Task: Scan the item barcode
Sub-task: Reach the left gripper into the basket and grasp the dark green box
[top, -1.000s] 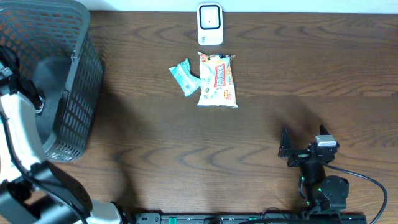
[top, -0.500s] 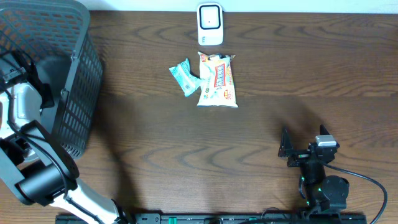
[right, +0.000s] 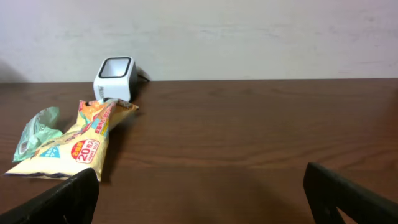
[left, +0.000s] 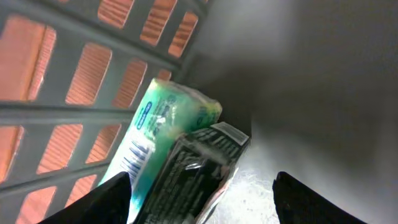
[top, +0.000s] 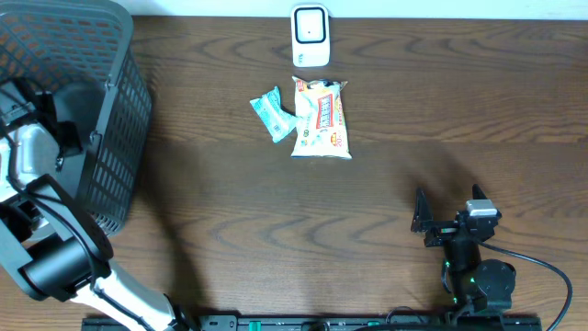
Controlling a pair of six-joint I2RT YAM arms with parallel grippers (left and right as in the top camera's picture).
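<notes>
At the far left of the table (top: 276, 221) stands a dark mesh basket (top: 119, 138), and the left arm reaches down into it. Inside, the left gripper (left: 205, 205) has its fingers (left: 109, 199) spread apart and clamps nothing; ahead of them, against the basket's slatted wall, a green-and-white packet (left: 155, 130) lies tilted with a black packet (left: 199, 168) resting on top of it. Whether a finger touches the black packet I cannot tell. Toward the middle of the table, a small teal packet (top: 271, 114) lies touching a yellow-and-white snack bag (top: 321, 118), and the white scanner (top: 310, 35) stands just behind the bag at the far edge. At the near right, the right gripper (right: 205, 202) is held level well above bare wood, jaws wide apart and empty, well apart from the packets.
</notes>
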